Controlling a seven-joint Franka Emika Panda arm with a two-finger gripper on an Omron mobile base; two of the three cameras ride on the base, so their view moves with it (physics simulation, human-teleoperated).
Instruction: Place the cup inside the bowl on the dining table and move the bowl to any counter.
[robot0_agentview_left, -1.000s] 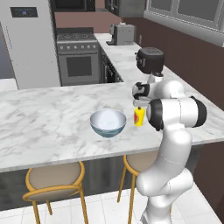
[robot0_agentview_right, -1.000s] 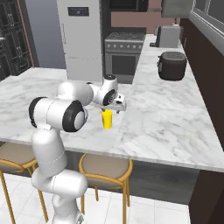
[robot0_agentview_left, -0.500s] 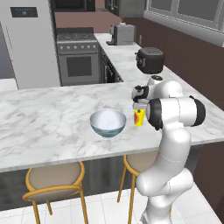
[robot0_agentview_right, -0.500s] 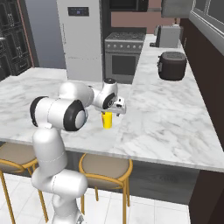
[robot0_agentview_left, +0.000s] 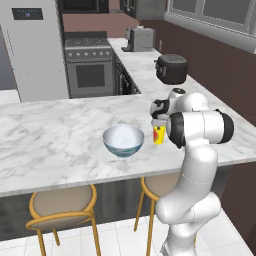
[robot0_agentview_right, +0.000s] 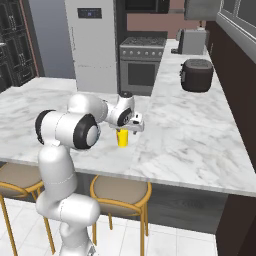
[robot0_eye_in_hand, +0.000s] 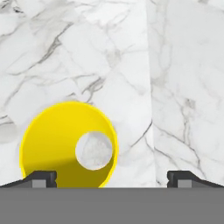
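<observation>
Hovering just above the cup (robot0_agentview_left: 159, 134), the gripper (robot0_agentview_left: 159, 119) points straight down with its jaws spread wide and nothing held between them. From the left base view the yellow cup stands upright on the table (robot0_agentview_left: 55, 135), red mark on its side, with the bowl (robot0_agentview_left: 123, 140) just beside it to the left, apart from it and also upright, its white inside showing. Seen from the right base view, the cup (robot0_agentview_right: 122, 138) sits under the gripper (robot0_agentview_right: 131, 127), near the table's (robot0_agentview_right: 190, 145) front edge, and the arm's white elbow hides the bowl. Looking down from the hand, the cup's (robot0_eye_in_hand: 65, 144) open mouth lies toward the lower left, its yellow wall ringing a pale round bottom; one fingertip (robot0_eye_in_hand: 39, 178) stands at the cup's rim on its left side and the other fingertip (robot0_eye_in_hand: 186, 178) is well off to the right over bare marble, so the cup is off-centre between them, nearer the left one. Behind the table, the counter (robot0_agentview_left: 145, 65) runs back along the right wall carrying a dark toaster (robot0_agentview_left: 171, 68) and a coffee machine. Two tan stools (robot0_agentview_left: 62, 205) stand under the table's near edge.
</observation>
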